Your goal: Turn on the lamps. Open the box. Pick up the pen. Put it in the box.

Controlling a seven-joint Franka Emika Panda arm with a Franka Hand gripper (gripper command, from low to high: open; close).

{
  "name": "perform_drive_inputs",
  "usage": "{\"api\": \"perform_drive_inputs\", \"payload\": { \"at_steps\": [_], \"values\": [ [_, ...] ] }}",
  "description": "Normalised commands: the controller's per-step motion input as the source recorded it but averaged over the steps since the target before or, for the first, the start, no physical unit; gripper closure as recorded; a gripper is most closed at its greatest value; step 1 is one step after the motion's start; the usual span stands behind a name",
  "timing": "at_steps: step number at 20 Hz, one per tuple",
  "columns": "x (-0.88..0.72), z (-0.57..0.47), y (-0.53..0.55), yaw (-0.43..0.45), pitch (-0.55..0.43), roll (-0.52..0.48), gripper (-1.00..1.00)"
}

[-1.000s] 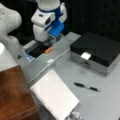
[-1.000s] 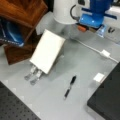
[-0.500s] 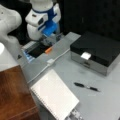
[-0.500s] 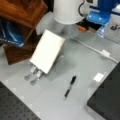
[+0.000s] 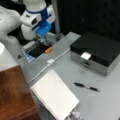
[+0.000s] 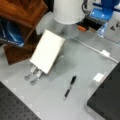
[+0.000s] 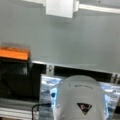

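Observation:
The box [image 5: 96,48] sits shut at a front view's right, black lid down and pale latch [image 5: 85,55] on its front; its corner [image 6: 107,100] shows at a front view's bottom right. The pen [image 5: 86,86] lies free on the grey table in front of it, and appears again [image 6: 70,86] between the pad and the box. A cream-white lampshade [image 6: 68,11] stands at a front view's top. My gripper [image 5: 42,37] hangs under the blue wrist at the table's back edge, near an orange piece [image 5: 48,50], far from the pen. No fingers show in the wrist view.
A white cable with its switch [image 5: 50,61] runs across the table; the switch [image 7: 60,7] fills the wrist view's top. A white pad [image 5: 55,97] leans on clips. A brown wooden block [image 5: 15,95] is at the left. The white robot body [image 7: 78,100] is below.
The arm has drifted a little along the table's back edge, leftward in one front view. Pen, box, pad and cable have not moved.

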Motion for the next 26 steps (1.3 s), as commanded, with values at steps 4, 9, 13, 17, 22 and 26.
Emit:
{"api": "perform_drive_inputs", "payload": {
  "at_steps": [4,9,13,17,22,26],
  "values": [
    [-0.13,-0.2,0.07,-0.057,-0.117,-0.041,-1.0],
    [-0.12,-0.13,0.08,-0.061,-0.108,-0.055,1.0],
    [-0.11,-0.09,0.08,-0.047,-0.131,-0.046,1.0],
    [-0.12,-0.12,0.06,-0.03,-0.164,-0.043,1.0],
    [-0.15,-0.15,0.07,-0.031,-0.172,-0.043,1.0],
    [-0.18,-0.2,0.09,-0.037,-0.184,-0.054,1.0]
  ]
}}
